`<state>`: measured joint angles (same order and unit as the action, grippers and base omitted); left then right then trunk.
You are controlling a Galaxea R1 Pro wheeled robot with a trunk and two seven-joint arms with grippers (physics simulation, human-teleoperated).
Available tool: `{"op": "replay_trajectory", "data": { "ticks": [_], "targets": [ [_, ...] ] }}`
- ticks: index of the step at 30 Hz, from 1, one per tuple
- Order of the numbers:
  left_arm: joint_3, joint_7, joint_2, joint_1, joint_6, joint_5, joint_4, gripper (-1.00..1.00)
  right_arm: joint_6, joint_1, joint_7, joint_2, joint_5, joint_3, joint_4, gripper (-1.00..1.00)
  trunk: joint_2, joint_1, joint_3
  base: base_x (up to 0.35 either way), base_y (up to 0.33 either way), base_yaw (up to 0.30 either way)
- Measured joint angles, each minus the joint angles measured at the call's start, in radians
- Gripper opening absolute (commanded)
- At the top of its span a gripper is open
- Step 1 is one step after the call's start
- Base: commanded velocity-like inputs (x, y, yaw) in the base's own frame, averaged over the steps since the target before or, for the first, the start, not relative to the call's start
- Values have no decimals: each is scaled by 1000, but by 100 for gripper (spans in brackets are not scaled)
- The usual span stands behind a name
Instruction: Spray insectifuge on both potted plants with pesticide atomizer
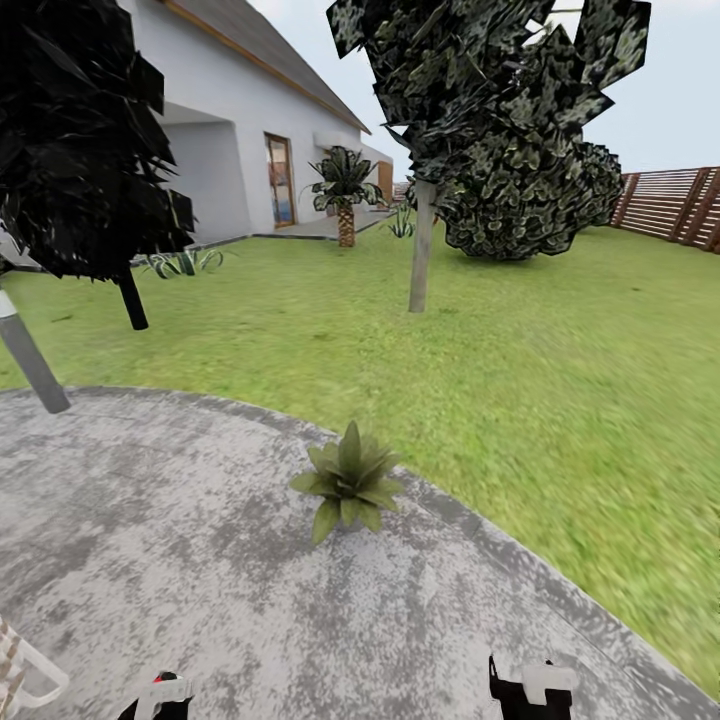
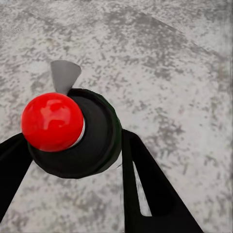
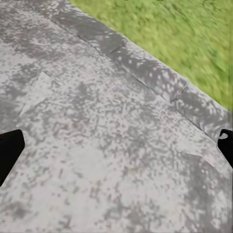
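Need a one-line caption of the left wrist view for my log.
Left gripper shut on the pesticide atomizer, red top toward the camera, above grey paving.

Head camera sits high, looking forward and down across the grey paved patio (image 1: 150,520) to the lawn (image 1: 520,380), with the house (image 1: 240,130) and slat fence (image 1: 670,200) far behind; one potted plant (image 1: 348,482) sits mid-picture near the patio edge. Left wrist camera looks along its jaws, very close on the pesticide atomizer (image 2: 73,131), patio paving right behind it. Right wrist camera faces down at paving too, its curved stone edge (image 3: 145,68) and grass beyond. All three views share that patio; head and right wrist share its border with the lawn.
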<state>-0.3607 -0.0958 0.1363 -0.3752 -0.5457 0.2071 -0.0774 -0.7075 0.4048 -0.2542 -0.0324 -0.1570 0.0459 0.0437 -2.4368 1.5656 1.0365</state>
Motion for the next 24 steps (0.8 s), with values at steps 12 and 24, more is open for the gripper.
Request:
{"op": "replay_trajectory", "data": {
  "ticks": [12, 24],
  "targets": [
    [0, -1, 0, 0, 0, 0, 0, -100, 0, 0, -1, 0, 0, 1, 1, 100, 0, 0, 0, 40, -70, 125],
    [0, -2, 0, 0, 1, 0, 0, -100, 0, 0, -1, 0, 0, 1, 0, 100, 0, 0, 0, 182, -124, 67]
  ]
}}
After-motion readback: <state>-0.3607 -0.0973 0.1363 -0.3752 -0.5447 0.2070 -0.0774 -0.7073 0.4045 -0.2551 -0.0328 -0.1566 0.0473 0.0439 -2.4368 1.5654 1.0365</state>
